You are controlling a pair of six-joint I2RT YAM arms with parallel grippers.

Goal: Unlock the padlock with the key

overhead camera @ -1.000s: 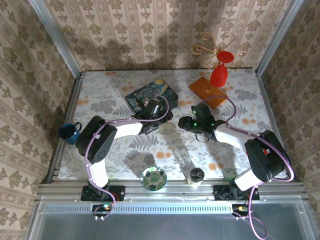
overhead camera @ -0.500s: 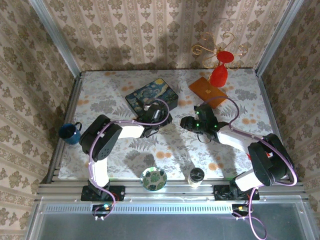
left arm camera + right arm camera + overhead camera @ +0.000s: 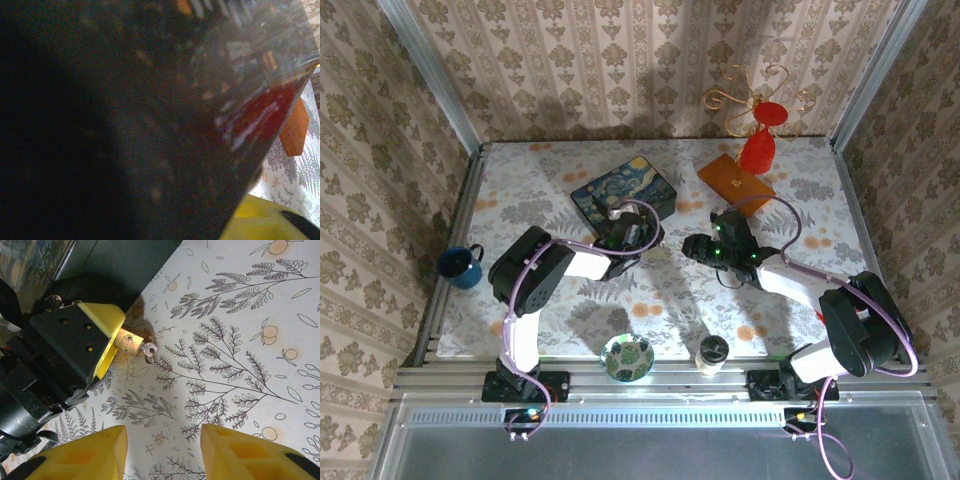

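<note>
left claw: the left gripper (image 3: 113,341) has its yellow fingers drawn in around the padlock (image 3: 128,342); the brass body pokes out past the fingertips, seemingly pinched between them.
right claw: the right gripper (image 3: 162,452) stands partly open, a plain gap between its two yellow fingers, nothing in it; only the flowered table (image 3: 240,340) shows between them.
padlock: low over the table, just beside the near edge of the dark starry box (image 3: 623,190), in the left claw.
key: the key (image 3: 149,348) is a small silvery piece with a ring hole, right at the padlock's free end; whether it sits in the lock i cannot tell.
left arm: elbow folded at the left, forearm running right to the box's near side.
right arm: elbow out to the right, forearm reaching left toward mid-table, claw facing the padlock but apart from it.
left wrist view: mostly dark blur, so close to the box.
</note>
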